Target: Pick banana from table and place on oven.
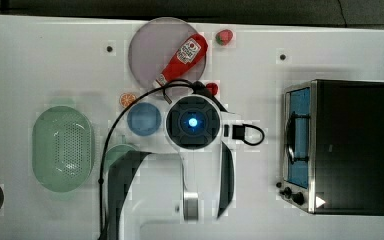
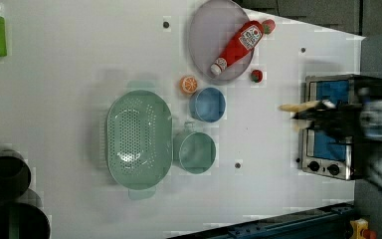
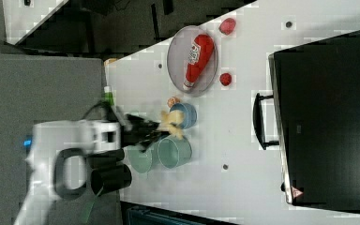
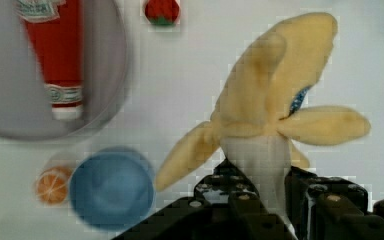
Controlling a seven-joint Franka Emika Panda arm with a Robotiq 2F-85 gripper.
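**Gripping a banana above the bench**

Pinching the pale base of the banana [image 4: 275,100], the black end effector [image 4: 260,200] fills the lower middle of the wrist view, its fingers [image 4: 330,210] pressed against the fruit on either side. The banana's yellow peel flaps splay outward above the fingers, and its tip reaches toward the upper right of that frame. The fruit is off the bench [image 4: 180,80], carried in the air.

Beyond the banana, in the lower left of the wrist view, sit a blue bowl [image 4: 112,187] and, just beside it, an orange slice [image 4: 52,185]. Farther off, in the upper left, a red ketchup bottle [image 4: 57,45] lies on a grey plate [image 4: 102,65], and a strawberry [image 4: 162,11] lies at the top edge.

In the left view the banana [image 2: 301,106] juts from the end effector [image 2: 318,115] at middle right, in front of the oven [image 2: 345,127]. A green colander [image 2: 138,139] and a green cup [image 2: 195,151] stand near the frame's middle.

In the top view the arm's wrist [image 1: 193,122] sits at centre, with the oven [image 1: 350,147] well apart at the right.

In the right view the banana [image 3: 172,123] shows left of centre, and the oven [image 3: 330,117] takes up the right side.
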